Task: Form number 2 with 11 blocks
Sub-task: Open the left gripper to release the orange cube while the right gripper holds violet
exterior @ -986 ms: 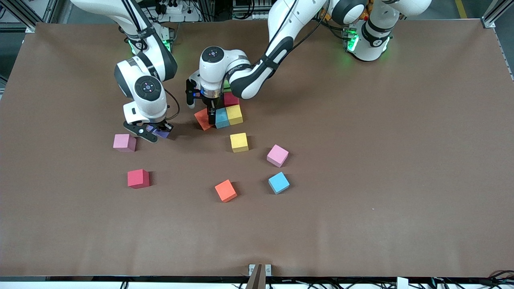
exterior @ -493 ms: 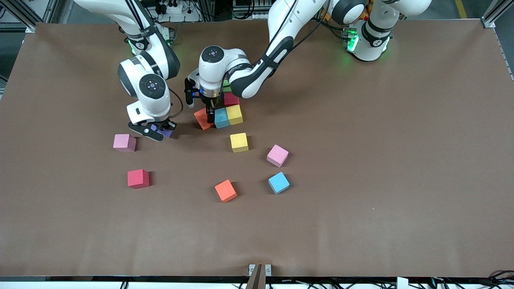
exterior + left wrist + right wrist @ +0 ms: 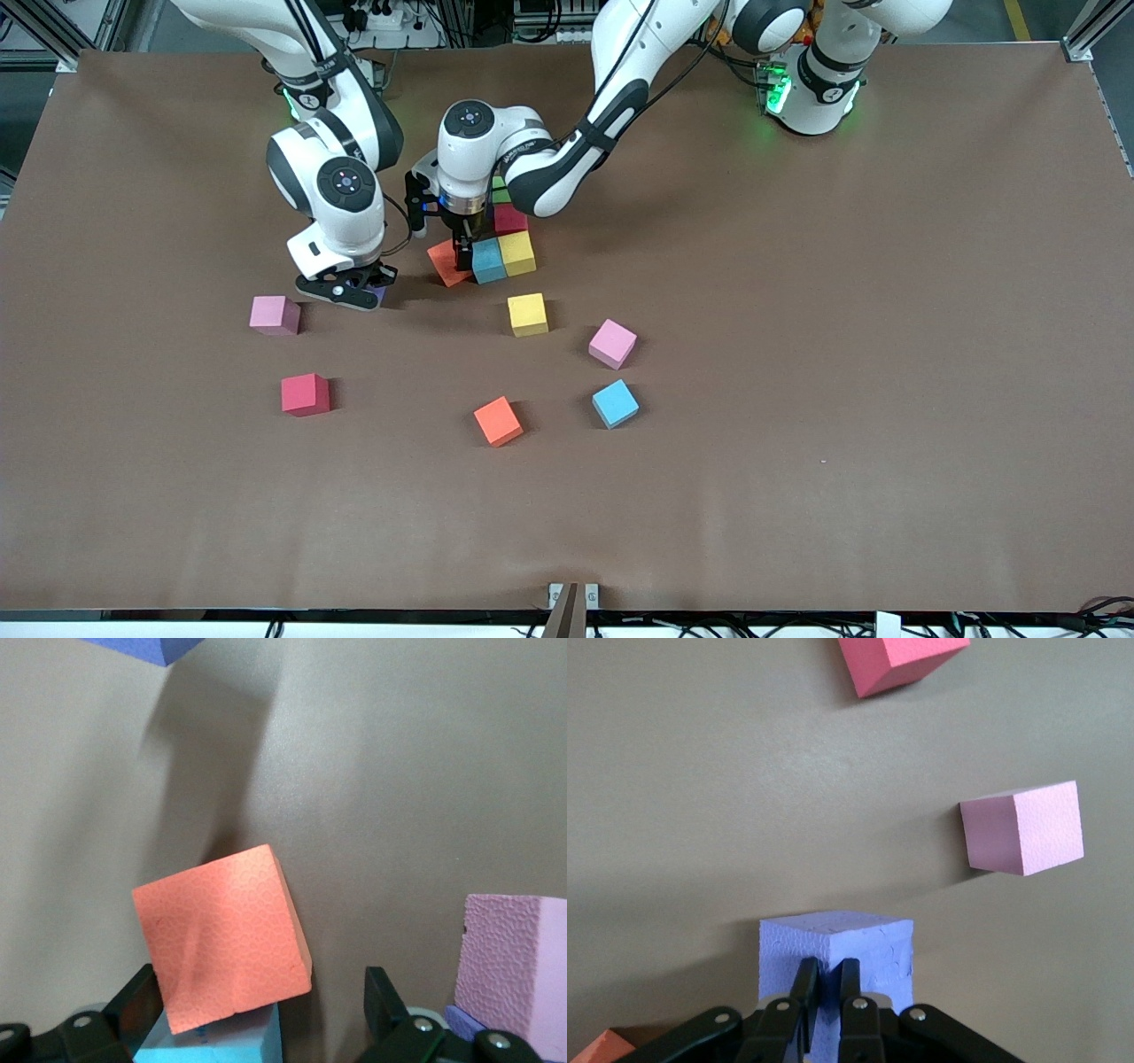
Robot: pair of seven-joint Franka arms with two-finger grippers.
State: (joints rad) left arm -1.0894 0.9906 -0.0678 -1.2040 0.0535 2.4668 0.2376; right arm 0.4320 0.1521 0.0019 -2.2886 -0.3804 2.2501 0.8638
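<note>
Right claw clamps purple block, low over desk beside cluster near robots' edge. Left claw spread wide astride skewed orange block: square it against light blue block before purple arrives.

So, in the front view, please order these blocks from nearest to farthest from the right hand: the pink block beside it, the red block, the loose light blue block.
From the right hand:
1. Pink block, beside it, toward the right arm's end.
2. Red block, nearer the front camera.
3. Loose light blue block, toward the left arm's end.
</note>
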